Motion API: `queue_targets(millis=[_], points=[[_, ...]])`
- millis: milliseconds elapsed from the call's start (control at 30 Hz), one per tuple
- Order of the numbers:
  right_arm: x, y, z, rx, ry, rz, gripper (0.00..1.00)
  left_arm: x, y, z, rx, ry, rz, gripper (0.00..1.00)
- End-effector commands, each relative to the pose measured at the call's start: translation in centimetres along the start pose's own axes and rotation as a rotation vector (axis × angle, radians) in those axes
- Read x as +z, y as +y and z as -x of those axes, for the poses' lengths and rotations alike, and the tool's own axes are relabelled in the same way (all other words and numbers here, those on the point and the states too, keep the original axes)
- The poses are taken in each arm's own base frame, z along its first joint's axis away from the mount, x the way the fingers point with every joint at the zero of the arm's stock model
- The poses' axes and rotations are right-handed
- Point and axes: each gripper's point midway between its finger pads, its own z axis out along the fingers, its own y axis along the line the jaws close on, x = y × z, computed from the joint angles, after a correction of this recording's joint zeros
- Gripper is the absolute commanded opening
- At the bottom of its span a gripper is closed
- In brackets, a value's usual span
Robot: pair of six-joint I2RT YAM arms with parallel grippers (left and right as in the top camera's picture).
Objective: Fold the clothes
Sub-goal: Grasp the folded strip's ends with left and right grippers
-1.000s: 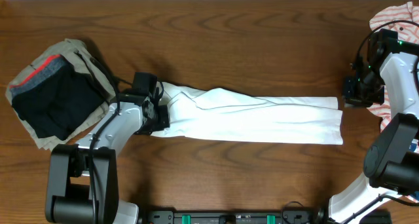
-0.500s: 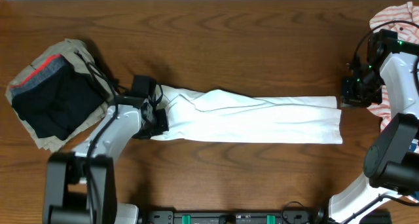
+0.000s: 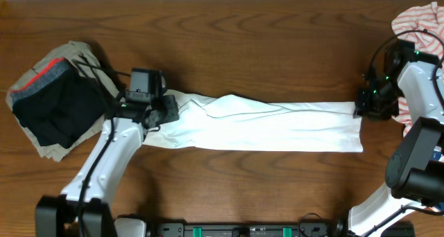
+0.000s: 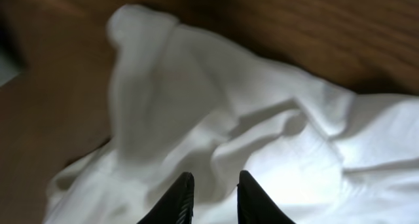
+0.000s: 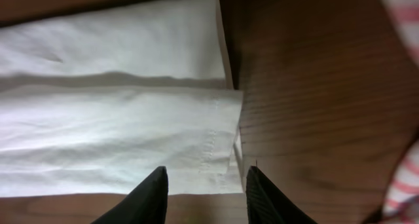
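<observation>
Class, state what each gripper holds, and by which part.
Nothing. The left gripper and right gripper stand open over the white garment's ends.

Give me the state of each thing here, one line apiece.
white garment, folded into a long flat strip, left end bunched
left gripper, fingers slightly apart over the bunched end
right gripper, fingers open at the right hem
garment pile, stacked at far left
striped shirt, crumpled at far right

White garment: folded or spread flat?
Folded lengthwise: the white garment is a narrow strip, layers stacked at its right end, left end bunched.
</observation>
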Motion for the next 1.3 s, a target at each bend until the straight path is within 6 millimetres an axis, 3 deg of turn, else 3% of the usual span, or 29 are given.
queue_targets(millis=[0,200,467,667,1033,1133,1267], points=[[0.6,-0.3,-0.5,0.052,0.003,0.008,0.4,1.6,-2.0,-0.3,0.035,0.033,-0.067,0.24],[2.0,-0.6,-0.7,0.094,-0.004,0.009,0.44,5.0,-3.0,-1.9,0.162,0.093,-0.069,0.24],[4.0,-0.7,-1.0,0.099,-0.012,0.009,0.51,8.9,1.7,-4.4,0.135,0.207,0.12,0.24],[5.1,-0.1,-0.6,0.097,-0.045,0.047,0.52,9.0,2.2,-4.8,0.126,0.229,0.129,0.24],[5.3,1.5,0.1,0.092,-0.074,0.14,0.55,8.9,2.3,-5.1,0.125,0.241,0.133,0.25],[5.8,2.7,0.0,0.091,-0.061,0.213,0.55,8.9,2.4,-5.3,0.124,0.25,0.136,0.24],[7.2,2.8,-0.6,0.094,-0.035,0.218,0.53,8.9,2.4,-5.4,0.124,0.252,0.136,0.25]])
